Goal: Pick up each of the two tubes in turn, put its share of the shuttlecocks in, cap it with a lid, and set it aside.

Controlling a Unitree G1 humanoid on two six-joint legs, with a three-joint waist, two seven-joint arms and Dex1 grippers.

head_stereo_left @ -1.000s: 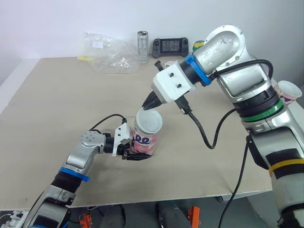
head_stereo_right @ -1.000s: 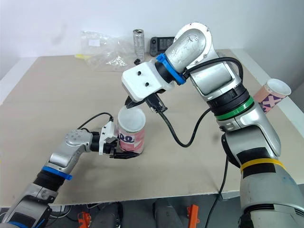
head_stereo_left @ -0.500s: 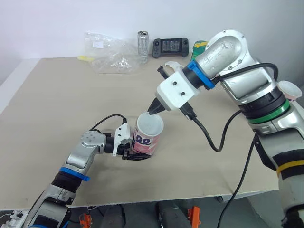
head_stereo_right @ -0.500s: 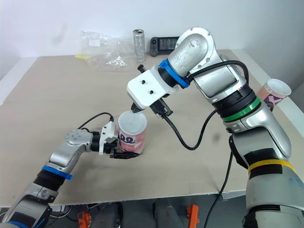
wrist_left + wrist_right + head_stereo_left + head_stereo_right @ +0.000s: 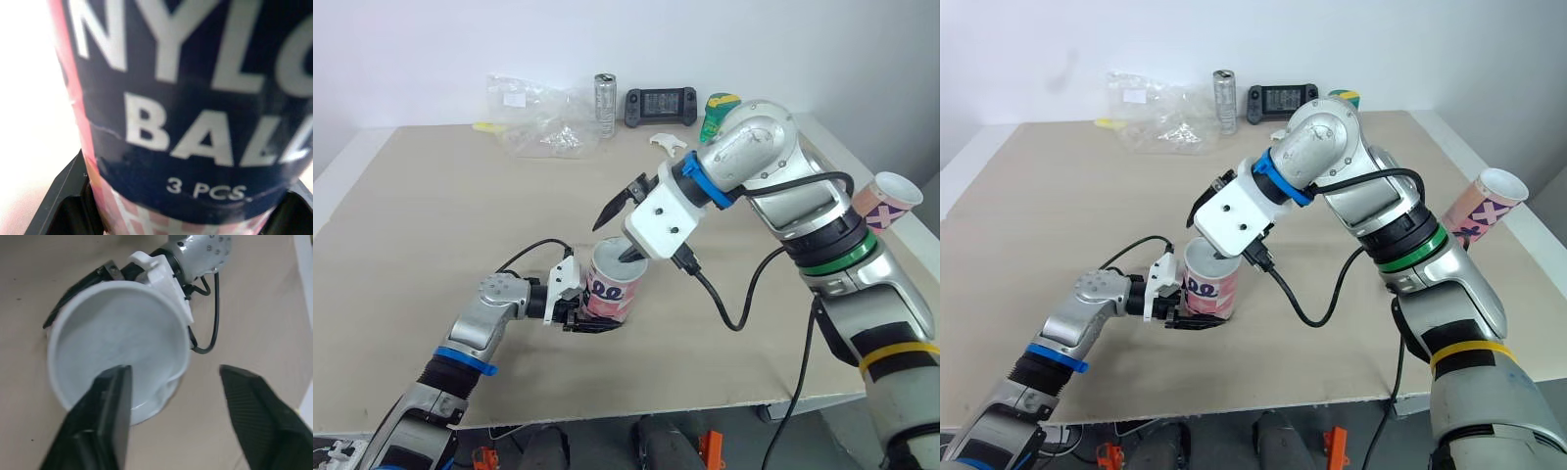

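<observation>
- Your left jaws still clamp the tube [image 5: 610, 284], upright on the bench [image 5: 431, 215].
- Your right jaws, closed above the tube a second ago, now stand wide, one finger [image 5: 105, 421] over its white lid.

Desk [image 5: 431, 215], beige, carried all items. Clear plastic bag [image 5: 533, 113], crumpled, lay well beyond the right fingers [image 5: 615, 208]. Silver drink can [image 5: 605, 92] stood upright just beside the bag. Black handheld console [image 5: 660, 102] lay near the can, green-and-yellow item [image 5: 717, 106] beside it. Small white piece [image 5: 666, 143] lay nearest the fingers.
</observation>
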